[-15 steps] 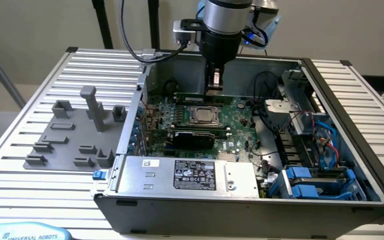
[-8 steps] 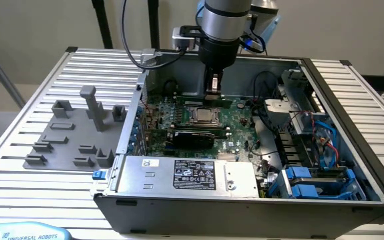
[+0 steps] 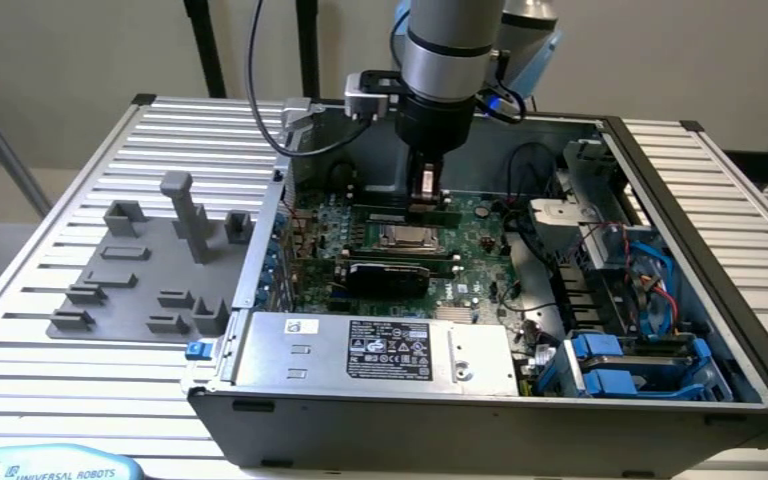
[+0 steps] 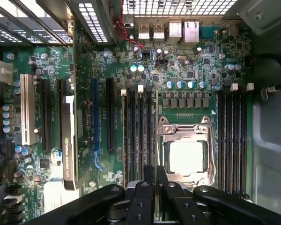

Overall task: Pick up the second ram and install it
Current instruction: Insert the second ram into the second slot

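My gripper hangs inside the open computer case, just above the motherboard and beside the CPU socket. Its fingers are shut on the second ram, a thin green stick held level. In the wrist view the ram runs edge-on as a narrow line from the gripper along the black memory slots, right next to the CPU socket. It lies over the slot nearest the socket. Whether it touches the slot I cannot tell.
A grey tray with upright blocks lies on the slatted table at the exterior view's left. Inside the case are the power supply, blue drive cages, loose cables and a graphics card. More memory slots flank the socket's other side.
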Tool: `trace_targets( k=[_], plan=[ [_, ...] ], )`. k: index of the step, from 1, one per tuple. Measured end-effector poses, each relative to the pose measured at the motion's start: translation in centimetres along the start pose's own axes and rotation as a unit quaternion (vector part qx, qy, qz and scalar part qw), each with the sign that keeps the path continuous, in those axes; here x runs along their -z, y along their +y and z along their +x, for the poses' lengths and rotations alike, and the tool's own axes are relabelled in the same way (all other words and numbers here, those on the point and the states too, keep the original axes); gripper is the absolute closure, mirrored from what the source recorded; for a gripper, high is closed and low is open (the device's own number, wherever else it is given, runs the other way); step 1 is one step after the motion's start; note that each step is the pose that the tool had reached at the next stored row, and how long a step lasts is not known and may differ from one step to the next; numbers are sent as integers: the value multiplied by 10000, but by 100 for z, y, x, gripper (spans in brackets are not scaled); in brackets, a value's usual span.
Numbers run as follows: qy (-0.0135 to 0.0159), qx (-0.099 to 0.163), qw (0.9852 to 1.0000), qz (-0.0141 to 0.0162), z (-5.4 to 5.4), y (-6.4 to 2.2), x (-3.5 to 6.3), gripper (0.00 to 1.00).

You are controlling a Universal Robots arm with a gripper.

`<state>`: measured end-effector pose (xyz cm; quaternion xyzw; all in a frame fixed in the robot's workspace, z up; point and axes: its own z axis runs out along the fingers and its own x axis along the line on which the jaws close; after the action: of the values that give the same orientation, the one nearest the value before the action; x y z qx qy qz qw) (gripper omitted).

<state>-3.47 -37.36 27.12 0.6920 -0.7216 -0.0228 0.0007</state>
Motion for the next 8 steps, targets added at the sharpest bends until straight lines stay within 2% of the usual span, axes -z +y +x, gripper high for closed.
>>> trace_targets(
  k=[5, 8],
  plan=[
    [29, -1, 10000, 1, 2, -2, -86, 86],
    [59, -2, 10000, 3, 4, -1, -126, 86]
  ],
)
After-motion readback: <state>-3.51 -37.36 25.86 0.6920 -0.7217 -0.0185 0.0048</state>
